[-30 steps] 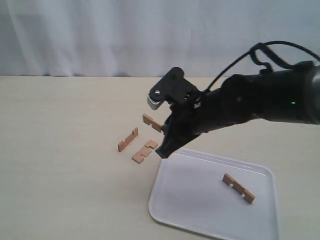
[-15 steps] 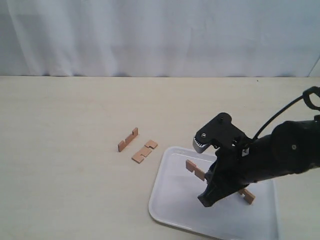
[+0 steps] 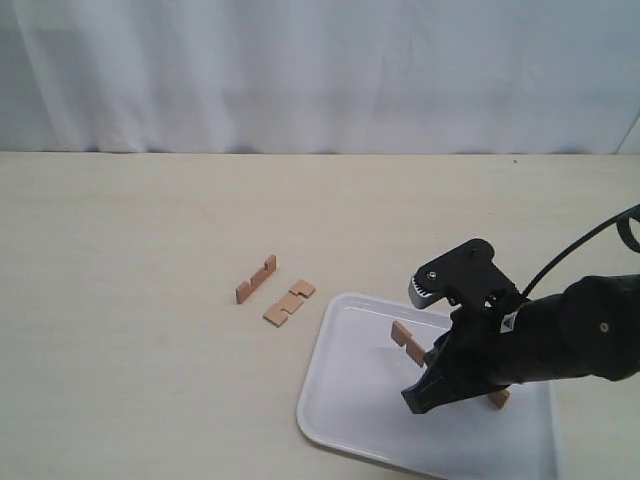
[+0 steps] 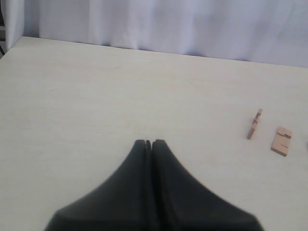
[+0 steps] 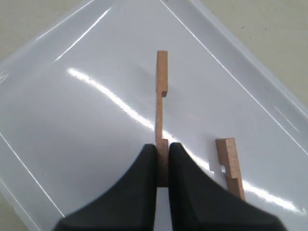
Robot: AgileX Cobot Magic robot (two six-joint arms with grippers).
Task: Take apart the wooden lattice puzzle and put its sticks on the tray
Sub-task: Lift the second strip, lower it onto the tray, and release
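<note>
compared with one second ago, the right hand (image 5: 162, 150) is no longer working over the loose pieces on the bench (image 3: 120, 300); it has travelled to the tray (image 3: 340, 420) and, since half a second ago, has shifted a little further towards the tray's middle. the bench was carrying three pieces one second ago and is now carrying two: the on-edge stick (image 3: 256, 279) and the flat stick (image 3: 289, 302), lying just beside each other, near the tray's far left corner and unmoved. the right hand is clamping the carried stick (image 5: 161, 96) by one end, with the stick standing on its narrow edge and projecting forward from the fingertips over the tray floor; whether it is touching the floor cannot be told. the delivered stick (image 5: 230, 163) is standing on its narrow edge inside the tray, beside the carried one and apart from it, and in the exterior view the arm is hiding most of it. the left hand (image 4: 148, 143) is holding its fingers together with nothing between them, over bare bench well apart from the tray. the bench is showing a pale beige matte top, and a white curtain (image 3: 300, 70) is closing off the space behind it.
</note>
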